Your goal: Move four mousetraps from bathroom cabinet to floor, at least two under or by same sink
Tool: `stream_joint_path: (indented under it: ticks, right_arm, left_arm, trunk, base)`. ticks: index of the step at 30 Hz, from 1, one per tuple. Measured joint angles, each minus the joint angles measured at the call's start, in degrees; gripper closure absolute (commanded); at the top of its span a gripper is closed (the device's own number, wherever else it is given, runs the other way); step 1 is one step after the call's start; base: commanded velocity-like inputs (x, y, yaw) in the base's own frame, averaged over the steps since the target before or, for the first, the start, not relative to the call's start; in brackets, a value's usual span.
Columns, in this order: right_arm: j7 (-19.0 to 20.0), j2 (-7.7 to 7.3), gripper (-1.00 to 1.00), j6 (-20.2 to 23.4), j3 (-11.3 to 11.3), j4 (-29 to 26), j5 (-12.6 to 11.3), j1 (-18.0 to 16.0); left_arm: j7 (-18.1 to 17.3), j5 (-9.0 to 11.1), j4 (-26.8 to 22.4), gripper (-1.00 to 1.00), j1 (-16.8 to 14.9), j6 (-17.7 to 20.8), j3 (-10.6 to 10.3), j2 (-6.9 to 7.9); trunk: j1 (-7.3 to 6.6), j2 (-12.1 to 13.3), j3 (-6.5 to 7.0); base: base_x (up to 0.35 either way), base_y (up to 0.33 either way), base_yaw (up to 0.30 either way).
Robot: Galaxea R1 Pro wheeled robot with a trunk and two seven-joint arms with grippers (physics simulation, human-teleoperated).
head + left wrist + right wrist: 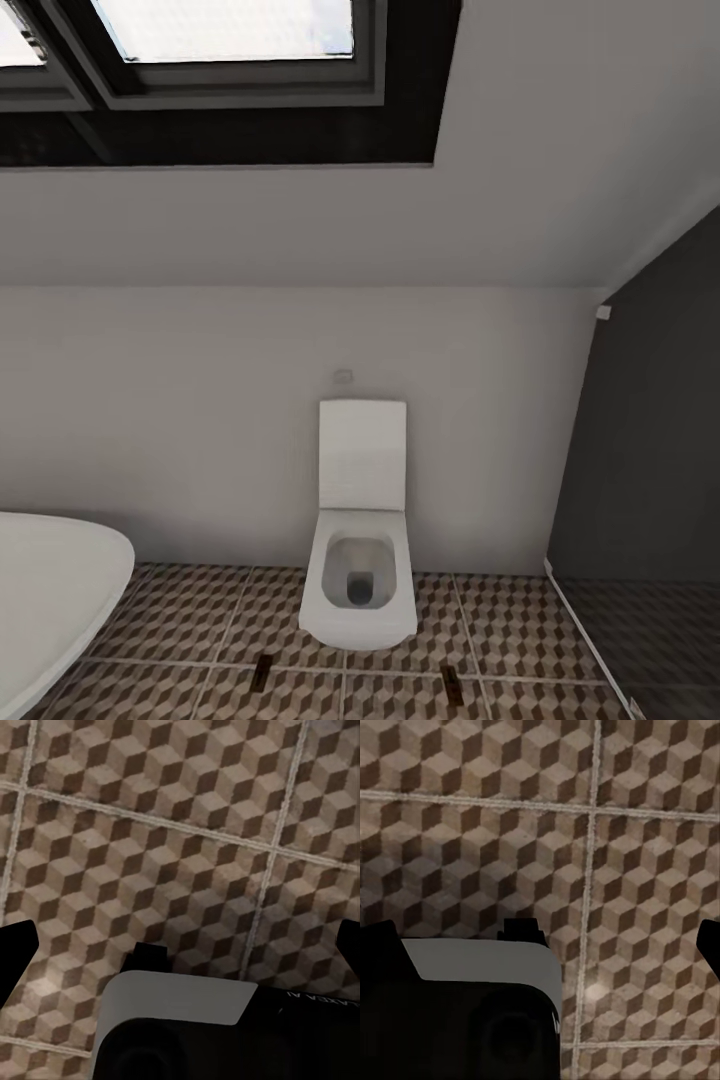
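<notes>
Mousetraps: two small dark shapes, possibly traps [263,670] [452,683], lie on the bathroom floor [180,620] before the toilet [360,570]; sink partly seen at the left. My fingers' state: open and empty.

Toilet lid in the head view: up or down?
Up. The toilet has its lid standing upright against the wall, and the open bowl shows below.
</notes>
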Motion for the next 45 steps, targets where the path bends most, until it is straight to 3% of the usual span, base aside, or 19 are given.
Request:
stream_joint_path:
  ticks: [4,20,45]
  right_arm:
    - [0.0,0.00,-1.00,0.0,0.0,0.0,0.0,0.0]
    - [0.0,-0.06,-1.00,0.2,-0.1,0.0,-0.1,0.0]
    - [0.0,-0.09,-1.00,0.1,-0.1,0.0,0.1,0.0]
  left_arm:
    - [0.0,0.0,0.0,-1.00,0.0,0.0,0.0,-0.07]
    - [0.0,0.1,0.0,-1.00,0.0,0.2,0.0,-0.14]
    - [0.0,0.0,0.0,-1.00,0.0,0.1,0.0,-0.23]
  trunk:
    - [-0.88,1.6,0.72]
    - [-0.89,1.6,0.68]
    - [-0.89,1.6,-1.32]
  base:
    - [0.000,0.000,0.000]
    - [0.000,0.000,-0.001]
    - [0.000,0.000,-0.020]
